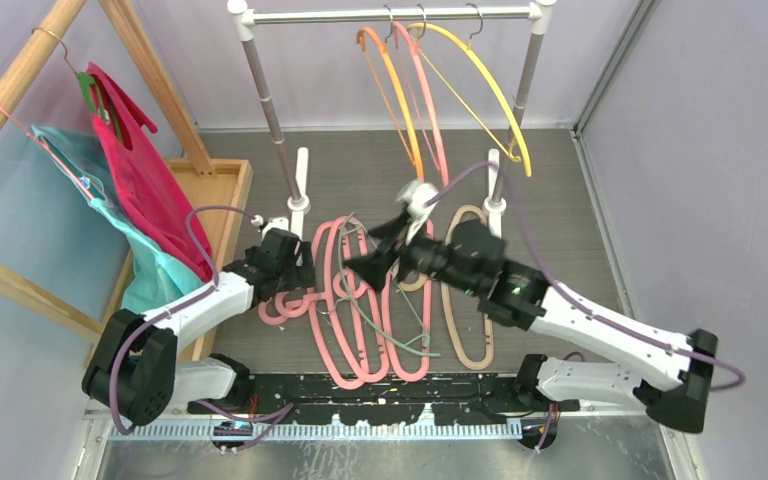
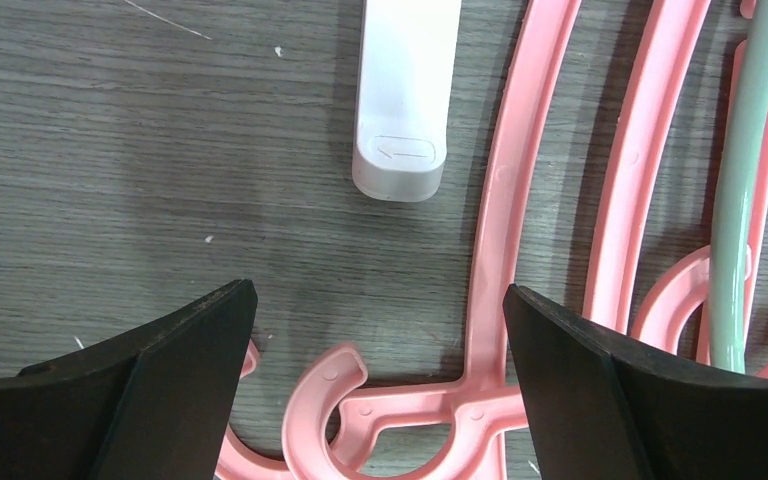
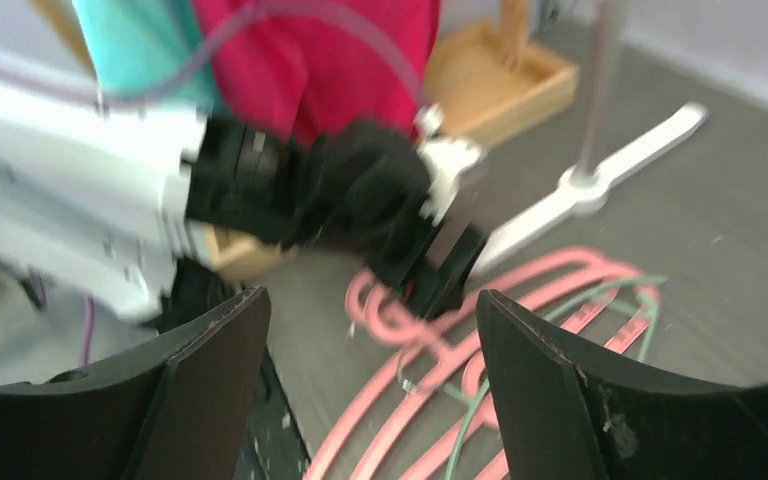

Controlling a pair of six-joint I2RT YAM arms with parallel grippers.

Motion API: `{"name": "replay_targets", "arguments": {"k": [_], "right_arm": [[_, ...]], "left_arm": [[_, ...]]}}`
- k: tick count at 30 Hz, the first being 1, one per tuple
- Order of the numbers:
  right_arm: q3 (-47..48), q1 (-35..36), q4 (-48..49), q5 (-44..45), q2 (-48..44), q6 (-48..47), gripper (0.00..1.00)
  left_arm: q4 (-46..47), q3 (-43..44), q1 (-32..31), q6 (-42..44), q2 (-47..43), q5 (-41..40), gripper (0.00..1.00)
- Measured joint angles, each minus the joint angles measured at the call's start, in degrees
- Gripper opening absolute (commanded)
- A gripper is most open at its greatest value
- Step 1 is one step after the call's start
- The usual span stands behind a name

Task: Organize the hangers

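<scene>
Wide-open, the left pincer (image 2: pixel 380 300) hovers over the hook of a pink hanger (image 2: pixel 503 220) on the worktop (image 2: pixel 110 150) — best lowered squarely astride its neck before closing — while the right pincer (image 3: pixel 370 300), likewise wide and empty, hangs above the tangled hangers (image 1: pixel 338 340).

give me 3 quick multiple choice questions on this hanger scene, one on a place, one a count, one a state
1. Where is the beige hanger?
A flat on the table, right of the pink hangers
B hanging up
C held in the air

2. How many hangers hang on the metal rail?
A one
B three
C six

3. How is the right hand?
A open and empty
B shut on a hanger
C shut on cloth

Answers:
1 A, it lies flat beside the pink pile.
2 B, an orange hanger, a thin pink hanger and a yellow hanger hang there.
3 A, its fingers stand apart with nothing between them.
</scene>
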Motion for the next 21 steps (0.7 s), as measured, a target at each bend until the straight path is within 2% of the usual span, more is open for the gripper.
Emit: {"name": "replay_targets", "arguments": {"k": [3, 5, 14, 21], "right_arm": [[-1.44, 7.23, -3.54, 2.73, 3.67, -3.13, 0.8], [-3.13, 9.44, -5.62, 4.31, 5.53, -4.17, 0.79], [-11.17, 10.01, -8.44, 8.33, 14.19, -4.15, 0.66], [-15.1, 10.03, -7.48, 8.35, 25.09, -3.89, 0.65]], "left_arm": [[-0.02, 0.0, 0.0, 0.0, 0.31, 0.0, 0.98], [-0.04, 0.0, 0.0, 0.0, 0.39, 0.0, 0.98], [-0.13, 0.0, 0.0, -0.24, -0.55, -0.44, 0.98], [-0.13, 0.0, 0.0, -0.37, -1.38, -0.66, 0.98]]}}
